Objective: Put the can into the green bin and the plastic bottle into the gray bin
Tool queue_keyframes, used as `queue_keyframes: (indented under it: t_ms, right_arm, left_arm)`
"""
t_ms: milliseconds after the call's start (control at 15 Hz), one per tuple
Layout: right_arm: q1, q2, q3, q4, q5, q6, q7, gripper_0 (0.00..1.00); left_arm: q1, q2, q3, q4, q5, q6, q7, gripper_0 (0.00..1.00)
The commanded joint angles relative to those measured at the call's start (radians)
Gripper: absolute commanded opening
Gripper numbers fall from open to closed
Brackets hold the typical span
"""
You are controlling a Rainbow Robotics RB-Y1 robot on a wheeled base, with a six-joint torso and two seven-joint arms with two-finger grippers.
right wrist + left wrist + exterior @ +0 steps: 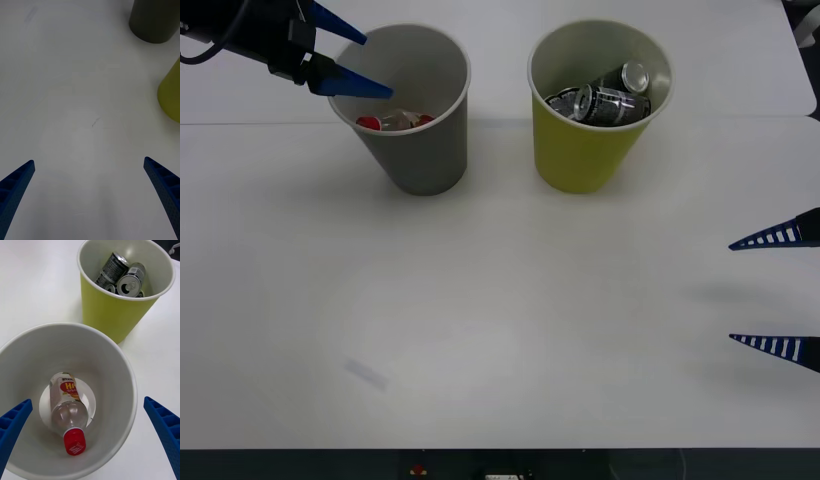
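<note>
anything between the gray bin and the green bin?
No. In the front view only bare white table separates the gray bin from the green bin; they stand apart, not touching.

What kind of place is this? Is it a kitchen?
Probably not a kitchen; it looks like a robot test table for sorting recycling. A plain white table holds a gray bin with a plastic bottle and a green bin with cans.
</note>
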Motion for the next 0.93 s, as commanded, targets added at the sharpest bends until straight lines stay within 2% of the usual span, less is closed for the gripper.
queue_keyframes:
  t_ms: [67,200,400,600,933]
  right_arm:
    - [0.0,0.0,0.0,0.0,0.0,0.0,0.0,1.0]
    - [0.0,0.0,0.0,0.0,0.0,0.0,0.0,1.0]
    - [0.0,0.0,0.0,0.0,0.0,0.0,0.0,1.0]
    - [0.0,0.0,0.0,0.0,0.0,0.0,0.0,1.0]
    - [0.0,0.0,0.0,0.0,0.0,0.0,0.0,1.0]
  left_arm:
    - [0.12,0.055,0.066,-0.105,0.053,0.021,-0.056,1.0]
    - [0.232,0.105,0.106,-0.207,0.107,0.053,-0.076,1.0]
    - [0.43,0.154,0.23,-0.366,0.133,0.09,-0.107,1.0]
    - [0.611,0.191,0.322,-0.475,0.174,0.119,-0.199,1.0]
    - [0.792,0.289,0.338,-0.546,0.319,0.161,-0.42,1.0]
